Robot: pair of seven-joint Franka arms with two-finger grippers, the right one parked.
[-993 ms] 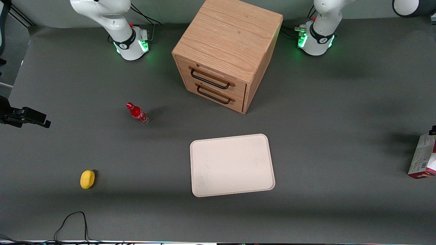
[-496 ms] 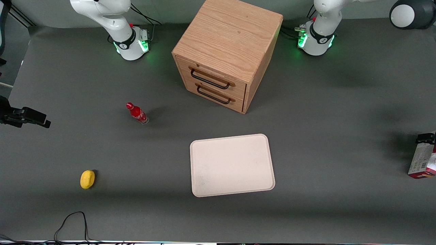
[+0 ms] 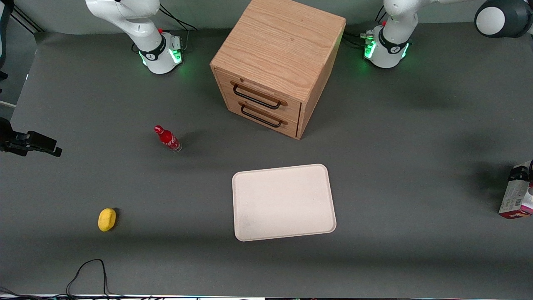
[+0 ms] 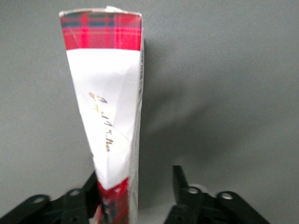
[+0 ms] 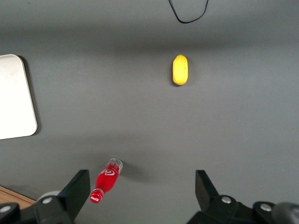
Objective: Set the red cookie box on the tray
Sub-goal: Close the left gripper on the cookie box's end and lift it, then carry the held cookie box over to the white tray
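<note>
The red cookie box (image 3: 515,199) stands on its narrow edge at the working arm's end of the table, cut off by the picture's border. My gripper (image 3: 522,171) is at the top of the box, and only its dark tip shows there. In the left wrist view the gripper (image 4: 135,176) is open around the box (image 4: 105,107). One finger lies against the red and white carton, and the other finger (image 4: 178,179) stands apart from it with a gap. The cream-white tray (image 3: 283,202) lies flat mid-table, in front of the drawers, with nothing on it.
A wooden drawer cabinet (image 3: 275,66) stands farther from the front camera than the tray. A small red bottle (image 3: 167,138) and a yellow lemon-like object (image 3: 107,219) lie toward the parked arm's end. A black cable (image 3: 89,271) loops near the table's front edge.
My gripper has come down over the top of the cookie box, covering more of its upper end. The box, tray and other objects have not moved.
</note>
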